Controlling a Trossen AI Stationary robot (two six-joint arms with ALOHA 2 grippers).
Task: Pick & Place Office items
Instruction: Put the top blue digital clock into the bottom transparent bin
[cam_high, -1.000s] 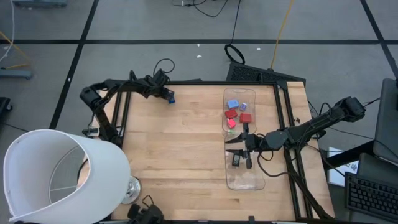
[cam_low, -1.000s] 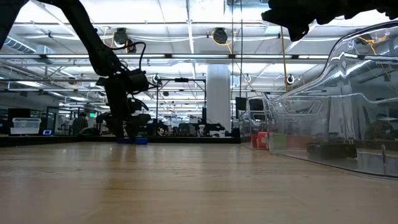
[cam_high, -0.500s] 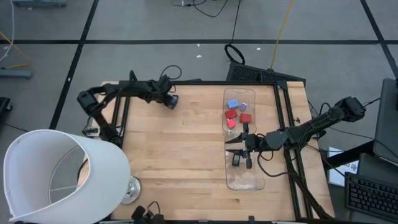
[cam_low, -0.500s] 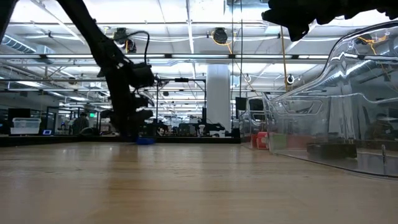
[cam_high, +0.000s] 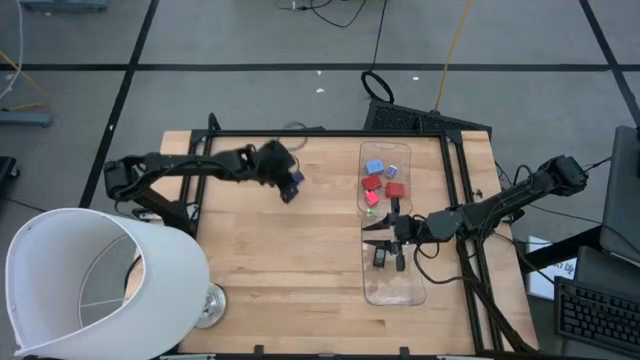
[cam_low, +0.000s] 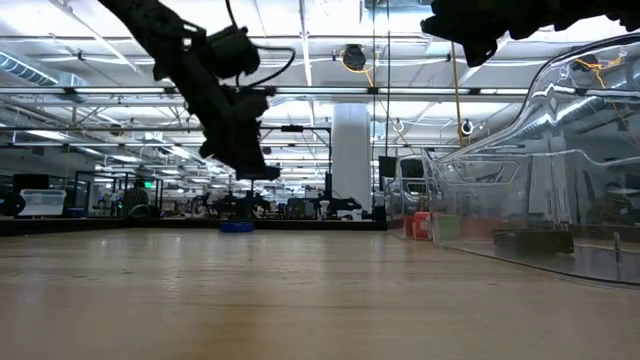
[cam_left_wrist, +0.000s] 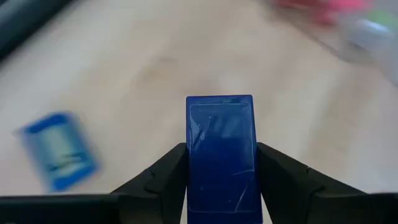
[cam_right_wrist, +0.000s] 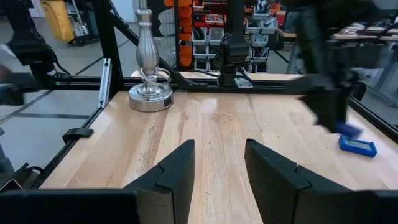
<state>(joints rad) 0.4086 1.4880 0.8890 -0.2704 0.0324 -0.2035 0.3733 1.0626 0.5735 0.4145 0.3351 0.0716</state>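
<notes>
My left claw (cam_left_wrist: 221, 163) pinches a dark blue block (cam_left_wrist: 221, 155) above the counter (cam_high: 300, 250); a loose grip could drop it short of the tray (cam_high: 395, 285); right claw (cam_right_wrist: 215, 163) gapes empty

Wooden tabletop (cam_high: 290, 260) in a black metal frame (cam_high: 330, 131). Grey floor (cam_high: 250, 40) with dark seam lines, cables trailing across it, one yellow cable (cam_high: 455, 45). Big white lampshade (cam_high: 90, 285) at the table's near-left corner; its silver lamp base (cam_right_wrist: 149, 96) stands on the wood. Keyboard (cam_high: 598, 315) on a dark desk to the right. Low view: open workshop hall, white ceiling with strip lights (cam_low: 300, 20), white column (cam_low: 352, 160), rows of benches and racks behind. Right wrist view: shelving with parts bins (cam_right_wrist: 208, 37).
</notes>
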